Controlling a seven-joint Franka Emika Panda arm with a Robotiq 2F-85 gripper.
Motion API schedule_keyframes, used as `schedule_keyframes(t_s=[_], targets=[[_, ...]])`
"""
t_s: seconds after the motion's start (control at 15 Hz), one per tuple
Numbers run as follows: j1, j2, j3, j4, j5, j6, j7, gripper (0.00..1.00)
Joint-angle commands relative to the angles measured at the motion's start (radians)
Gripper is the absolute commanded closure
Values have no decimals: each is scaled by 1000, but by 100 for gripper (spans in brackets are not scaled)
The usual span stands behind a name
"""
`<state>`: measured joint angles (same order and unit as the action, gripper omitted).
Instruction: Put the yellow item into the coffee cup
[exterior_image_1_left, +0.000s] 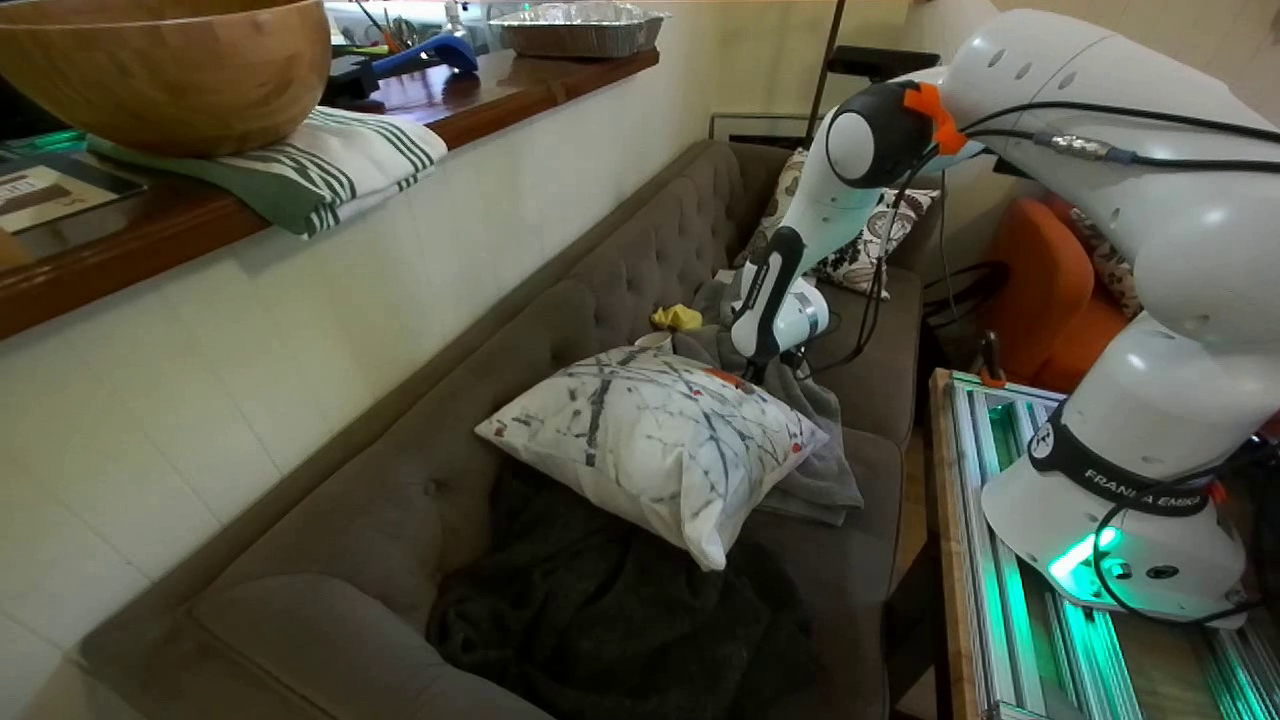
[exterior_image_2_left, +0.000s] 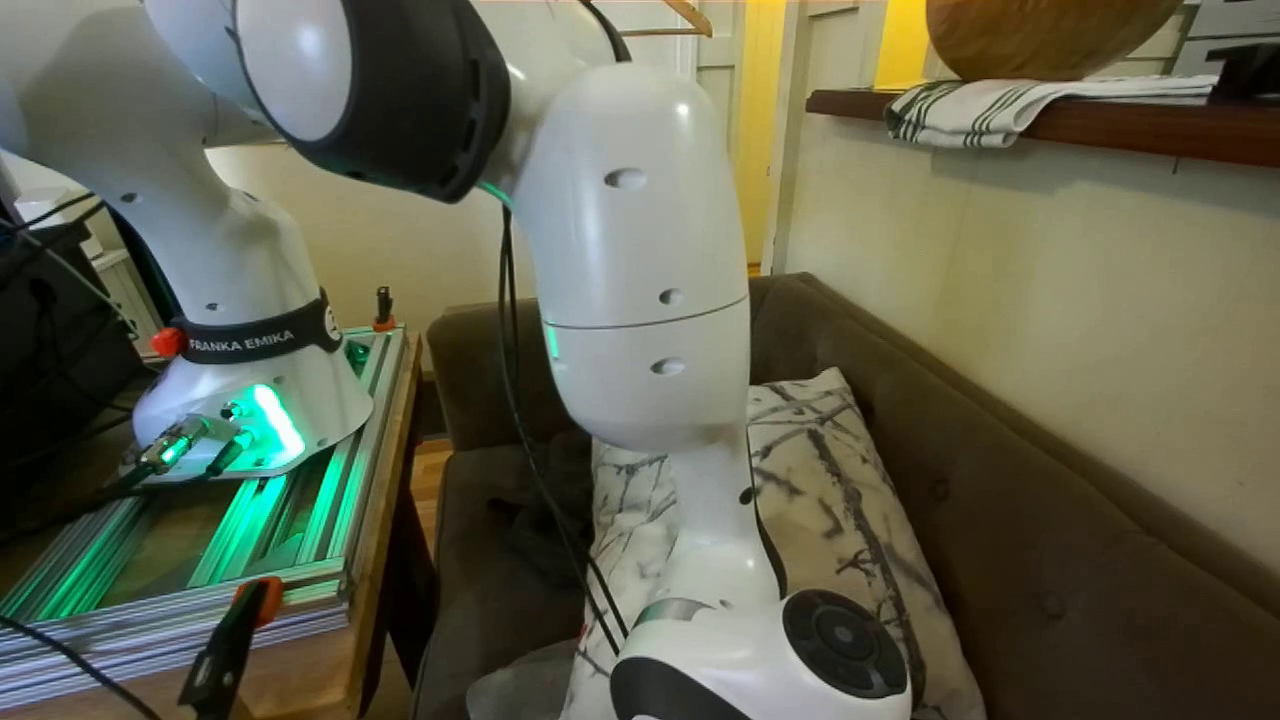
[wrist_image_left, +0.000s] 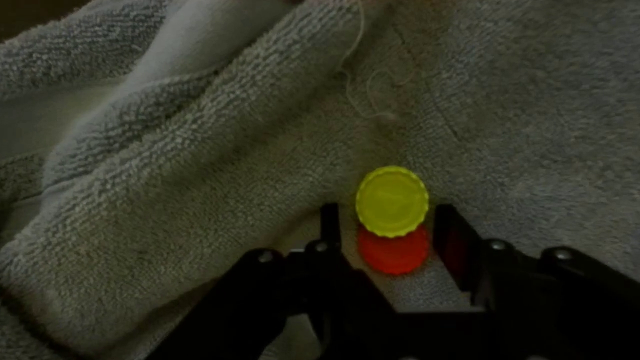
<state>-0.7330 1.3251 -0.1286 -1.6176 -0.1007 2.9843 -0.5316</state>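
In the wrist view, a round, flat yellow item (wrist_image_left: 392, 201) with a ridged edge, like a bottle cap, partly covers a similar red cap (wrist_image_left: 394, 252). Both sit over grey towel cloth. My gripper (wrist_image_left: 387, 206) is open, with one finger on each side of the yellow cap and a small gap on both sides. In an exterior view, the gripper (exterior_image_1_left: 768, 372) reaches down behind the patterned cushion and its fingertips are hidden. The rim of a white cup (exterior_image_1_left: 655, 342) shows behind the cushion, beside a crumpled bright yellow lump (exterior_image_1_left: 677, 317). The caps are hidden in both exterior views.
The white patterned cushion (exterior_image_1_left: 650, 430) lies in front of the cup and gripper on the brown sofa (exterior_image_1_left: 380, 500). The grey towel (exterior_image_1_left: 825, 470) is folded and bunched. A dark blanket (exterior_image_1_left: 610, 620) lies nearer. A wooden ledge (exterior_image_1_left: 560, 85) runs above the sofa back.
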Motion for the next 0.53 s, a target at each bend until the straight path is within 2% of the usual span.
schedule_keyframes(t_s=[0.0, 0.13, 0.2, 0.27, 0.33, 0.4, 0.47], targets=[[0, 50, -10, 71, -42, -31, 49, 36], [-1, 54, -12, 77, -46, -38, 51, 50], [-2, 55, -11, 78, -47, -41, 51, 53], [-2, 51, -12, 75, -49, -45, 50, 71], [0, 46, -14, 70, -50, -47, 51, 80], [2, 37, -15, 62, -50, -53, 51, 87], [6, 27, -19, 52, -50, -60, 55, 89]])
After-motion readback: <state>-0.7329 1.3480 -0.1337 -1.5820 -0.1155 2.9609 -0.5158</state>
